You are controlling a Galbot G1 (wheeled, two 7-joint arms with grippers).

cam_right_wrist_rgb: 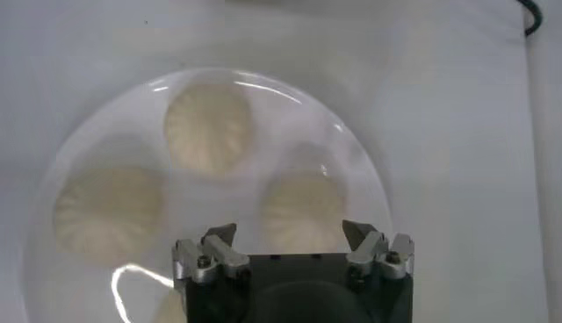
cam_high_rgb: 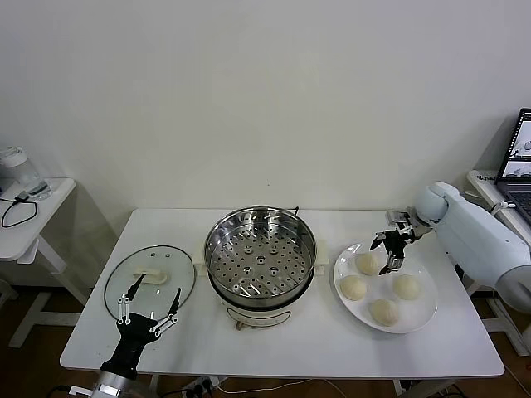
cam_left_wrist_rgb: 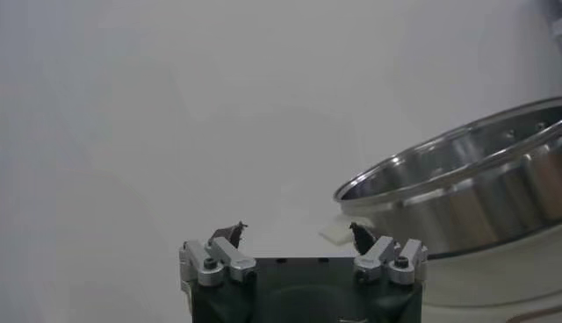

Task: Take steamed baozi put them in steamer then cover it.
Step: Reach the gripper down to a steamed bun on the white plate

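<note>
Four pale baozi lie on a white plate [cam_high_rgb: 420, 316] right of the steamer [cam_high_rgb: 260, 253], a shiny steel pot with an empty perforated tray. My right gripper [cam_high_rgb: 383, 255] is open and empty, just above the baozi at the back of the plate. In the right wrist view this gripper [cam_right_wrist_rgb: 290, 233] has its jaws wide apart, either side of that baozi [cam_right_wrist_rgb: 303, 204], with two more baozi [cam_right_wrist_rgb: 209, 127] [cam_right_wrist_rgb: 110, 211] beyond. My left gripper [cam_high_rgb: 150, 298] is open and empty over the near edge of the glass lid [cam_high_rgb: 162, 265].
The left wrist view shows my left gripper [cam_left_wrist_rgb: 299, 233] facing the steamer's steel wall [cam_left_wrist_rgb: 465, 189] and its white side handle [cam_left_wrist_rgb: 338, 230]. A side table with a jug [cam_high_rgb: 21, 176] stands far left. A laptop [cam_high_rgb: 518, 162] sits far right.
</note>
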